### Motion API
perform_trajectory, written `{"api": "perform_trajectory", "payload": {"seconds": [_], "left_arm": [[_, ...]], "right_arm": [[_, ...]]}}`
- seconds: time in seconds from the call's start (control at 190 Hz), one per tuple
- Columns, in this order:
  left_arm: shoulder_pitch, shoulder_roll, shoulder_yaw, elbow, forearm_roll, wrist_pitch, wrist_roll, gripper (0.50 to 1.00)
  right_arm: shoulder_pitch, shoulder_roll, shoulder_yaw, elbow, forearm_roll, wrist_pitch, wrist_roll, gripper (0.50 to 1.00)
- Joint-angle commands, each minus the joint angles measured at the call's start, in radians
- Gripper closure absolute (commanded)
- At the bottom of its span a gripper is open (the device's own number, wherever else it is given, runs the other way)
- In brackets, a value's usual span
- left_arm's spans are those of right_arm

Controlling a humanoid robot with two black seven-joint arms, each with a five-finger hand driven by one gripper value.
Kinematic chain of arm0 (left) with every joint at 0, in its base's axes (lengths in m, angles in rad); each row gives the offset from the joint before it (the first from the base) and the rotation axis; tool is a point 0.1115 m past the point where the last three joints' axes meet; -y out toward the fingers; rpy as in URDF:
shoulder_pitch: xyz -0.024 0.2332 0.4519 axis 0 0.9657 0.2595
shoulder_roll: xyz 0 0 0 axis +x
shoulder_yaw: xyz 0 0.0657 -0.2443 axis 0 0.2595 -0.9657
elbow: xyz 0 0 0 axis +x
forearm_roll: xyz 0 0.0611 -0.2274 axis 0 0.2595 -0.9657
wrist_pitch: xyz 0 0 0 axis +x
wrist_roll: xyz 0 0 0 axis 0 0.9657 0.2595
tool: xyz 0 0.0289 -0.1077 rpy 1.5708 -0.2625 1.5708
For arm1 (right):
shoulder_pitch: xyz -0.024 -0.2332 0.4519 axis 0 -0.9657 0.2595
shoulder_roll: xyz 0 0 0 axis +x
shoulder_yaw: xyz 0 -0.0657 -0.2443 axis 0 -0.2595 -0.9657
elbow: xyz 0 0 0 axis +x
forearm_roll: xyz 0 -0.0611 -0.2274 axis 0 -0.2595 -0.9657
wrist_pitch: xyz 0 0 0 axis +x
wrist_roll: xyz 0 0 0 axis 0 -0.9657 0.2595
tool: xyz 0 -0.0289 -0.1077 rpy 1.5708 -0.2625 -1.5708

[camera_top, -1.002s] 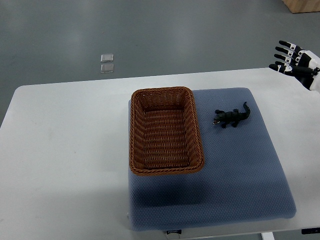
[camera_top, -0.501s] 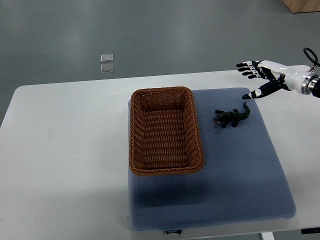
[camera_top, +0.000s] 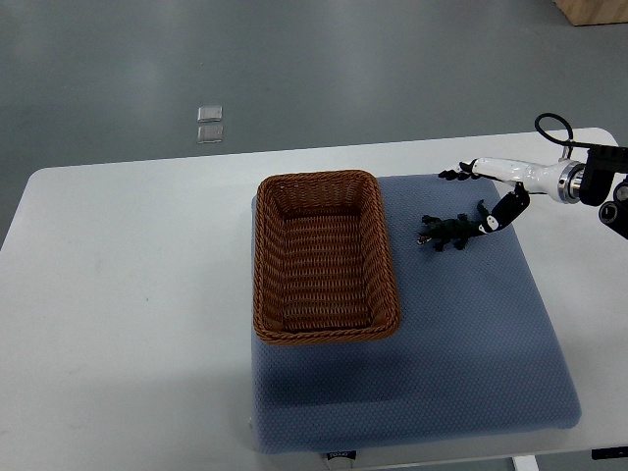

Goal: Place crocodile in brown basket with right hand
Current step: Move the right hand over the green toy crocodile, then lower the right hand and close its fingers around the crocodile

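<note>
A small dark green toy crocodile [camera_top: 452, 230] lies on the blue mat [camera_top: 471, 334], just right of the brown wicker basket [camera_top: 324, 257], which has nothing inside. My right hand [camera_top: 481, 192] reaches in from the right edge and hovers over the crocodile's tail end. Its fingers are spread, the thumb [camera_top: 502, 212] pointing down close to the tail and the other fingertips [camera_top: 453, 175] stretched left above the mat's far edge. It holds nothing. The left arm is out of view.
The mat and basket rest on a white table [camera_top: 128, 285]. Grey floor lies beyond the far edge, with two small pale squares [camera_top: 209, 125] on it. A tan box corner [camera_top: 594, 10] shows at the top right.
My right hand has come in from the far right, moved left and dropped lower, ending over the crocodile's tail. The crocodile and basket have not moved.
</note>
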Motion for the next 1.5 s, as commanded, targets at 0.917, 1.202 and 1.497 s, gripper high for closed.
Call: {"api": "perform_trajectory", "payload": {"seconds": [0.917,1.202,1.497], "left_arm": [[0.0,0.0,0.0,0.0,0.0,0.0,0.0,0.5],[0.0,0.0,0.0,0.0,0.0,-0.001,0.0,0.5],[0.0,0.0,0.0,0.0,0.0,0.0,0.0,0.5]], "right_arm": [[0.012,0.022,-0.218,0.002,-0.032,-0.251,-0.001,0.671],[0.01,0.033,-0.264,-0.004,-0.035,-0.306,-0.001,0.681],[0.01,0.036,-0.279,-0.009,-0.041,-0.318,-0.003,0.715]]}}
